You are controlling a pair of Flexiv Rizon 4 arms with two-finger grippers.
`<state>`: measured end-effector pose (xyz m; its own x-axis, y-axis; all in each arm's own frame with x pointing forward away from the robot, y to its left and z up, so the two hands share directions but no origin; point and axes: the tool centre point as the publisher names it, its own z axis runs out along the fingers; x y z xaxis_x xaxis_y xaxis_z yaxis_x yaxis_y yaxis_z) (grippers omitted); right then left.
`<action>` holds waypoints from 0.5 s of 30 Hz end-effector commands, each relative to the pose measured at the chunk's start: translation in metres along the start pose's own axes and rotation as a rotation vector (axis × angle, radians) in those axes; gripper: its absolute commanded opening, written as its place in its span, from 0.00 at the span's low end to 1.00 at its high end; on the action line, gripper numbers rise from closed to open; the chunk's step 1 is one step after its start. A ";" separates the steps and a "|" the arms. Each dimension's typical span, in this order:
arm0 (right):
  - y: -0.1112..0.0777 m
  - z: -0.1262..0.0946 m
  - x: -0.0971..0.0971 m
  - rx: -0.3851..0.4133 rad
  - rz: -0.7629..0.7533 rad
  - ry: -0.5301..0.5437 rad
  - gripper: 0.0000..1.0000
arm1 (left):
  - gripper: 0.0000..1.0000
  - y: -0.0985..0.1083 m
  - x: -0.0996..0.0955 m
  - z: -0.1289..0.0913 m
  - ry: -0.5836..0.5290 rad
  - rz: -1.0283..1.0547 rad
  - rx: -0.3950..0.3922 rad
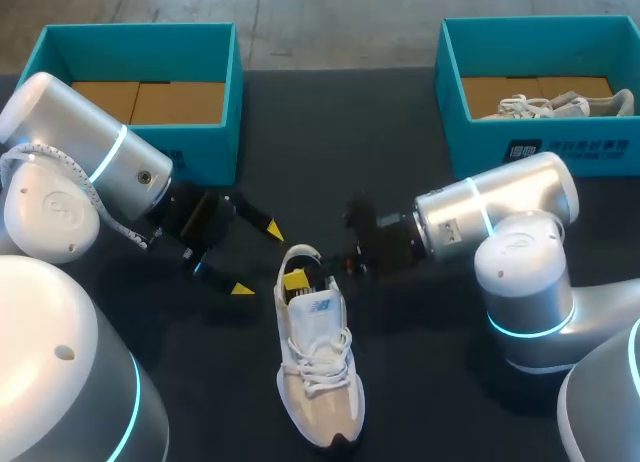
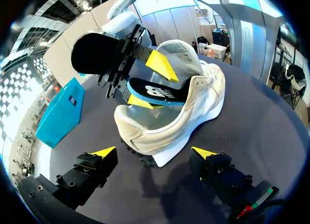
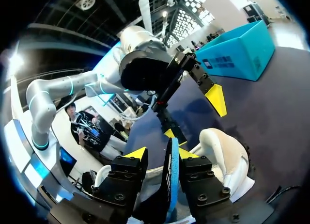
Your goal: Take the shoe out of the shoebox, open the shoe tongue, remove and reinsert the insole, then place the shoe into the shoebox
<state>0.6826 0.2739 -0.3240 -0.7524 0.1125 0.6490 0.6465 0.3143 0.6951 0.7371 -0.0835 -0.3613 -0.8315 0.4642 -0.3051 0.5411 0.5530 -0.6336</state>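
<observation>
A white and beige shoe point(image 1: 318, 382) stands upright on the dark table, heel towards the arms. My right gripper point(image 3: 162, 153) is at the shoe's heel opening. Between its fingers a black insole with a blue edge point(image 3: 172, 175) stands on edge. The fingers are wider apart than the insole is thick. In the left wrist view the insole point(image 2: 160, 94) sticks up out of the shoe point(image 2: 193, 107) between those yellow tips. My left gripper point(image 2: 155, 152) hangs wide open just behind the heel and holds nothing; the head view shows it point(image 1: 257, 259) left of the shoe.
A teal shoebox point(image 1: 140, 42) with a bare cardboard floor stands at the back left. At the back right a second teal box point(image 1: 540, 42) holds another white shoe point(image 1: 560, 105). Both arm bodies crowd the near corners.
</observation>
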 end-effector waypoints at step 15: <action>-0.005 -0.002 -0.009 -0.028 0.029 -0.046 0.00 | 1.00 -0.001 0.000 0.000 0.002 0.000 -0.004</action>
<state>0.6856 0.2637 -0.3316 -0.7396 0.1575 0.6543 0.6693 0.2739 0.6906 0.7371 -0.0835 -0.3613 -0.8315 0.4642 -0.3051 0.5411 0.5530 -0.6336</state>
